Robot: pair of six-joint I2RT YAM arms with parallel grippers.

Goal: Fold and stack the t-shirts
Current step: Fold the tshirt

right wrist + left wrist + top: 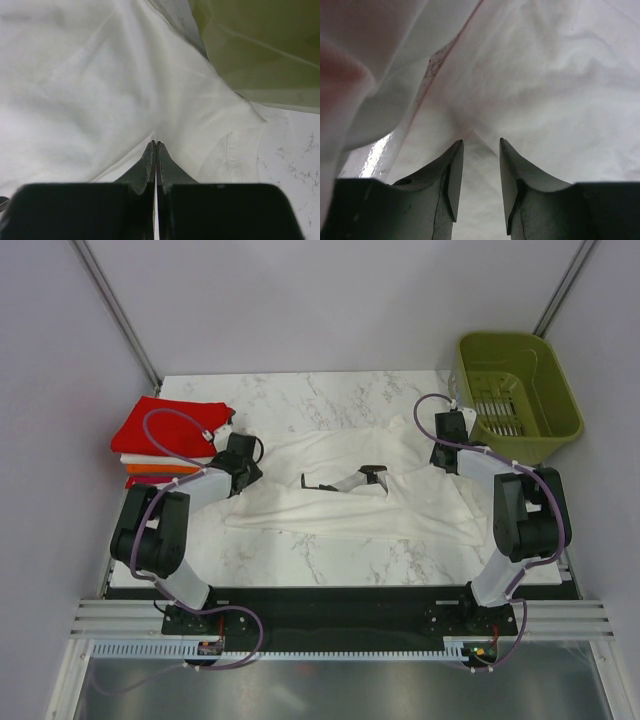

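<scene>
The white shirt (350, 508) lies spread and rumpled across the tabletop (330, 562), stretching from the left jaws to the right jaws.

The left jaws, at the end of the left arm (160, 530), sit low at the shirt's left edge. In the left wrist view they stand parted. White cloth fills the gap and rises into a soft ridge just ahead of the tips. The pads do not visibly press on it, but they are closing astride the cloth. A glossy sliver of tabletop shows to the left of them.

The right jaws, on the right arm (525, 510), are at the shirt's far right corner. They are clenched, with a thin pinch of the white shirt caught between the tips. Creases fan out from that pinch. A stitched sleeve hem (232, 155) lies flat on the tabletop just right of them.

The stack (165, 435) of folded shirts sits just left of the left jaws. It is red on top, then white, orange and red.

The basket (556, 398) stands just beyond and to the right of the right jaws.

A grey strip (345, 480) with dark ends rests on the shirt, about midway between both jaws. I cannot tell what it is.
</scene>
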